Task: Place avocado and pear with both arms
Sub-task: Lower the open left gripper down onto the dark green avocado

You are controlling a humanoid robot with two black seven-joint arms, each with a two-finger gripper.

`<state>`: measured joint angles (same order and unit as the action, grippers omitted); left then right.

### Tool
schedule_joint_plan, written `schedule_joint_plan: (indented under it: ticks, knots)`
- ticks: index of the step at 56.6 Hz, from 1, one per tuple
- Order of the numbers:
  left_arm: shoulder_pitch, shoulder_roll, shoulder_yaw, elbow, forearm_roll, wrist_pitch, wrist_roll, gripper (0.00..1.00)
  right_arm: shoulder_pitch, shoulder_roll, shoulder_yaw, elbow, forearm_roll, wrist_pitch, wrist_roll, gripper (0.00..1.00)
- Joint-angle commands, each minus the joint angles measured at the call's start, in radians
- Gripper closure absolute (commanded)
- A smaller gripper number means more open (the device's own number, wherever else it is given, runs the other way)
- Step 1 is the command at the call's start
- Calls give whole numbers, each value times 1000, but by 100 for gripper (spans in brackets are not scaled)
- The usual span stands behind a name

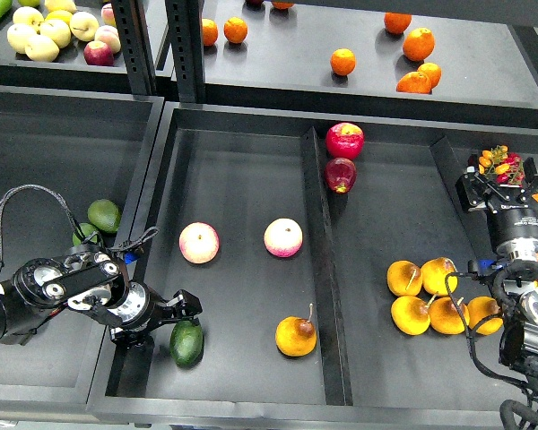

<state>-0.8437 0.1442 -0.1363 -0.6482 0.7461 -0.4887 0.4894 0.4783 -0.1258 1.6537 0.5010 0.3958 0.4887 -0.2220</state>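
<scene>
The dark green avocado (186, 344) lies at the front left of the middle tray (242, 170). My left gripper (181, 311) is just above its upper end, close to it or touching it. Its jaws look open and hold nothing. The yellow-orange pear (296, 336) with its thin stem lies in the same tray, near the front right by the divider (320, 269). My right gripper (500, 195) is at the far right, over the right compartment. It is dark and points about sideways, and its two fingers can be told apart.
Two pink-and-cream apples (199, 242) (283, 237) lie mid-tray. Two red apples (345, 141) sit beyond the divider. Several yellow pears (430, 297) lie at the right. Lighter avocados (103, 215) are in the left tray. Oranges (419, 43) and pale apples (45, 31) are on the shelf behind.
</scene>
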Motion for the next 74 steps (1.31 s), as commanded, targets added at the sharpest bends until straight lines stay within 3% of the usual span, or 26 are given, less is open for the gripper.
schedule_joint_plan:
  ticks: [1,53,74]
  knots:
    - [-3,-14,0,-1,-1,0,-1,1,-3,0,0,2,0,0,1,0]
    - [0,-74,0,59,3,0,-1,1,-24,2,15,50,0,0,3,0]
    - [5,-84,-11,61,6,0,-1,14,-24,2,37,50,0,0,4,0]
